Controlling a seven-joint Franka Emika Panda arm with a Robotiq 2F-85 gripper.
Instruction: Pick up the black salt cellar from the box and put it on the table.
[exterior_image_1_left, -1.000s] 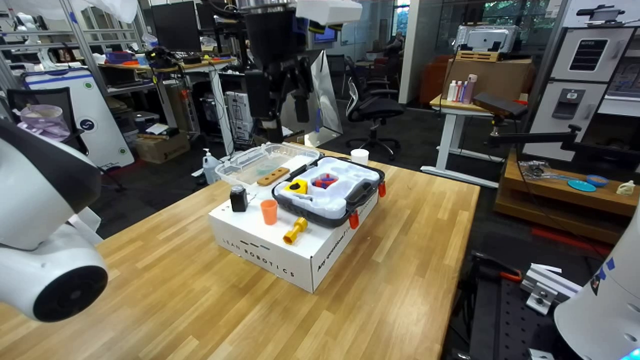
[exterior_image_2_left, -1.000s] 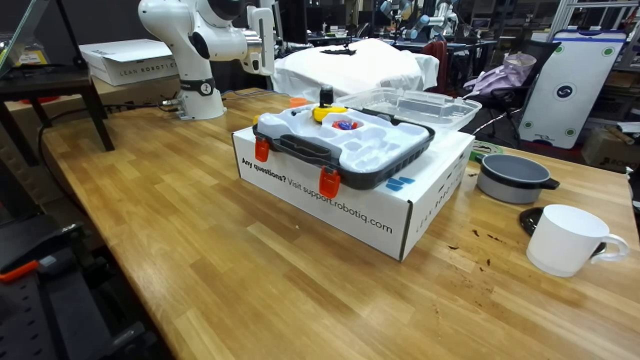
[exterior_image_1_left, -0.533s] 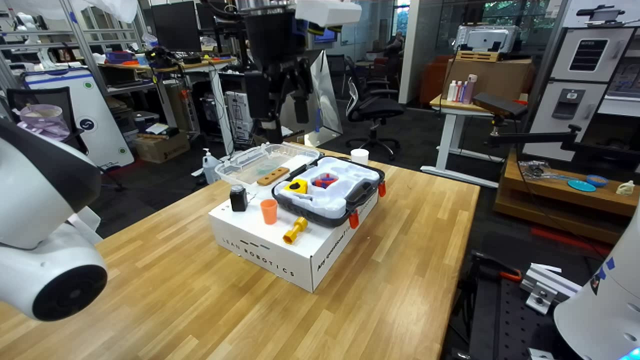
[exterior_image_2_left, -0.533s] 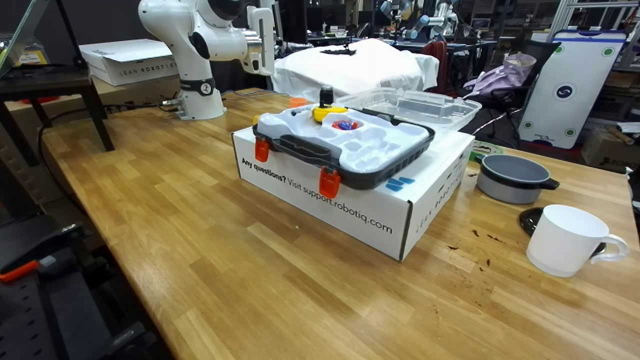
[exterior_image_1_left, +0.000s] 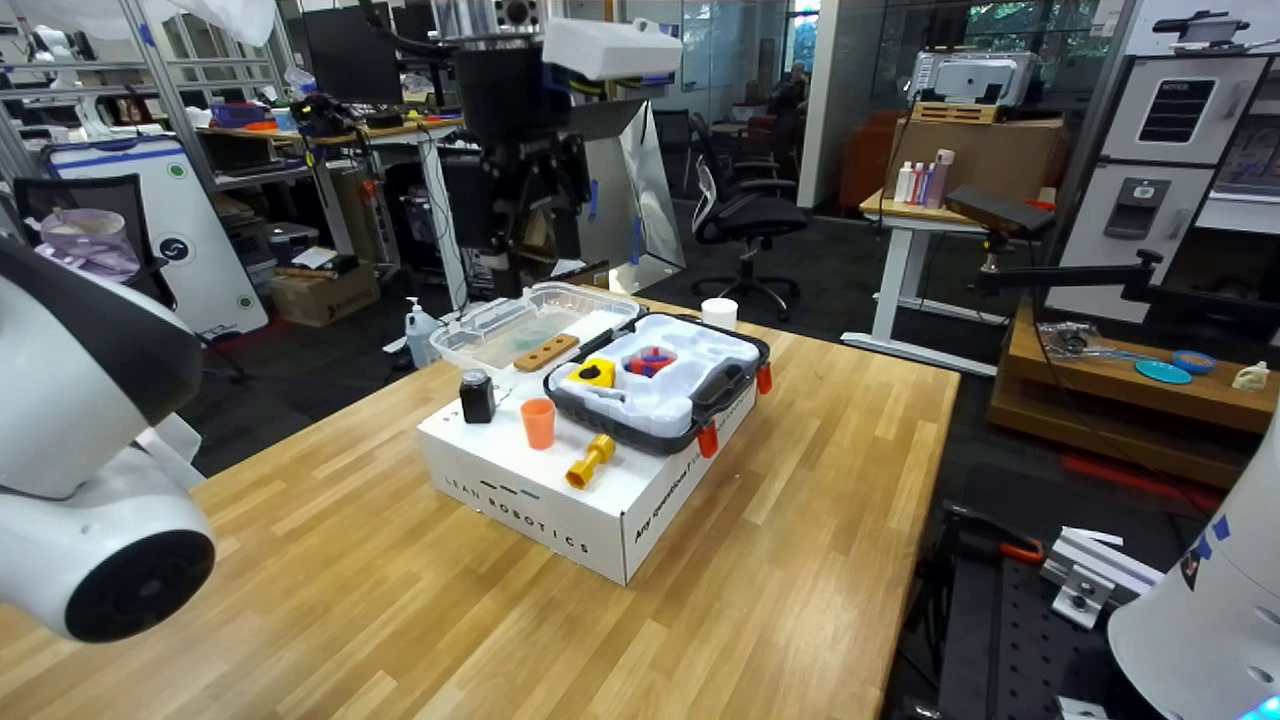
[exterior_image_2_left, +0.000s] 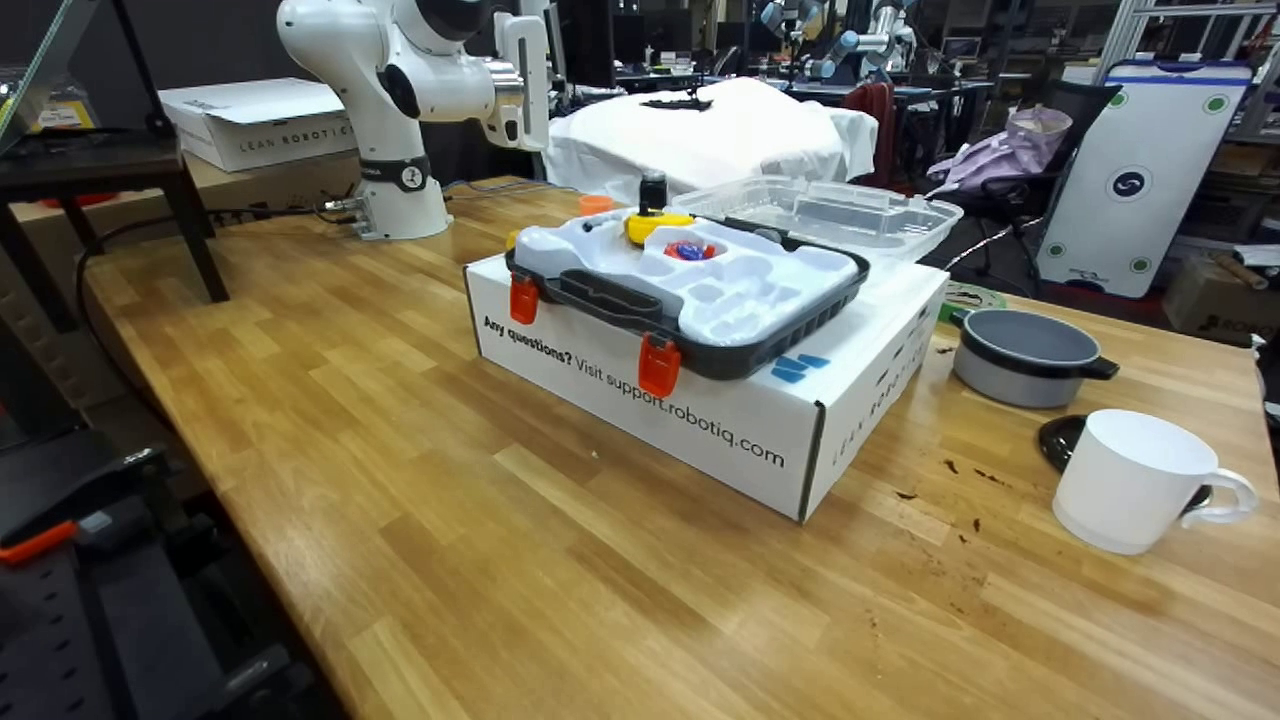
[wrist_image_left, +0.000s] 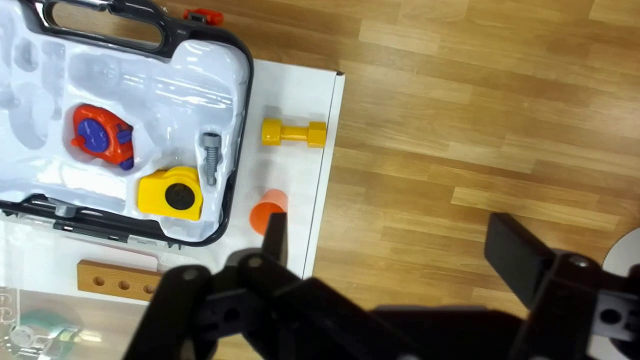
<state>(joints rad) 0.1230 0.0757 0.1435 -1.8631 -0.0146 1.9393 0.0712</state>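
Pincer (wrist_image_left: 387, 237) spread wide and unladen, I should centre over the cellar (exterior_image_1_left: 477, 398), then descend straight around it without nudging the nearby cup (exterior_image_1_left: 538, 425).

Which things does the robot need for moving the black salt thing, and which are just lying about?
For the job:
- black salt cellar
- white box under it
- table
- gripper

Just lying about:
- orange cup
- yellow dumbbell-shaped piece
- open case
- wooden strip
- white mug
- grey pot
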